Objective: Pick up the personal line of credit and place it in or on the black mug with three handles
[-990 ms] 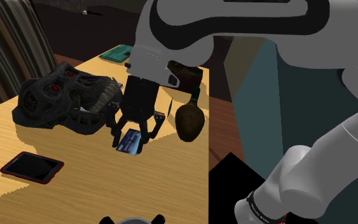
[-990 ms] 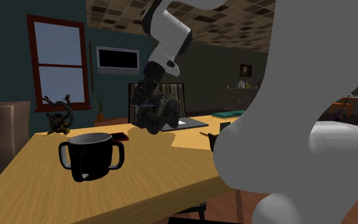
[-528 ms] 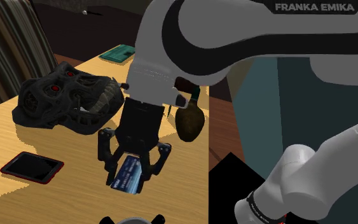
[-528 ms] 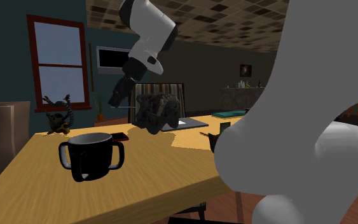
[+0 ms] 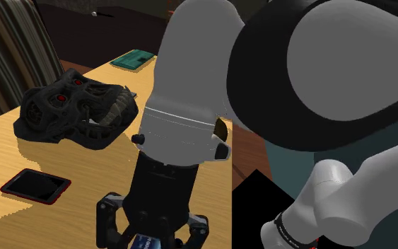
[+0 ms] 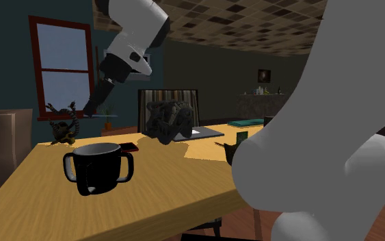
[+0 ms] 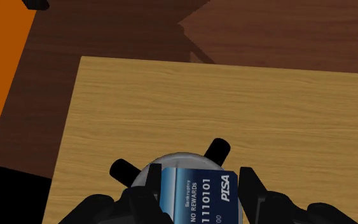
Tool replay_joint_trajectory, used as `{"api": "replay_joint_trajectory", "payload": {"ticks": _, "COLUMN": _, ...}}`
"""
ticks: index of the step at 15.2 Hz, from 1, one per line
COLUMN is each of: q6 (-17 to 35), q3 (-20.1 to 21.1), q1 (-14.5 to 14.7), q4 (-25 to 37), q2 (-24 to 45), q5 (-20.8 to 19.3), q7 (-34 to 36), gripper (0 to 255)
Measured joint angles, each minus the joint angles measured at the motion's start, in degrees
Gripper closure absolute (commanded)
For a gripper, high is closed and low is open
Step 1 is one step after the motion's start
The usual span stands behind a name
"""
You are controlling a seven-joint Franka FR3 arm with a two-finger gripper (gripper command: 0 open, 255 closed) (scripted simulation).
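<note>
Three loose items sit on the wooden table (image 5: 77,163) at the shoulder view's left: a red-edged phone (image 5: 34,185) nearest, a dark skull-like model (image 5: 73,109) behind it, and a green flat item (image 5: 135,60) at the far edge. Right of those, at the bottom edge, the gripper (image 5: 152,235) hangs off the white arm w/ its fingers drawn in narrow on the blue card (image 7: 196,196), the credit card the task means. So the card is up in the air, not on the table.

Second exterior view, left to right: a ringtail figure (image 6: 64,128), then the black mug (image 6: 96,170) upright near the front edge, w/ the gripper above it and well apart from the rim. Wrist view agrees: the card is clasped by two opposite edges, printed face toward the cam. Under it are the mug's pale rim and two black handles poking out.

Risks, as I judge them: the card looks approx as wide as the mug's mouth, so dropped flat it may bridge the rim and slide off onto the table. Release from this height = more drift, since the card is probably light. Going lower, a finger could clip a handle or the rim and knock the mug over, b/c it stands free.
</note>
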Motion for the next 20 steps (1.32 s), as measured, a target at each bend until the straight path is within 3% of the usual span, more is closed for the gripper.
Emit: {"api": "replay_joint_trajectory", "payload": {"ticks": 20, "q6": 12.50, "q3": 4.13, "q1": 1.41, "q4": -8.73, "q2": 4.19, "q5": 3.51, "q7": -5.17, "gripper": 255}}
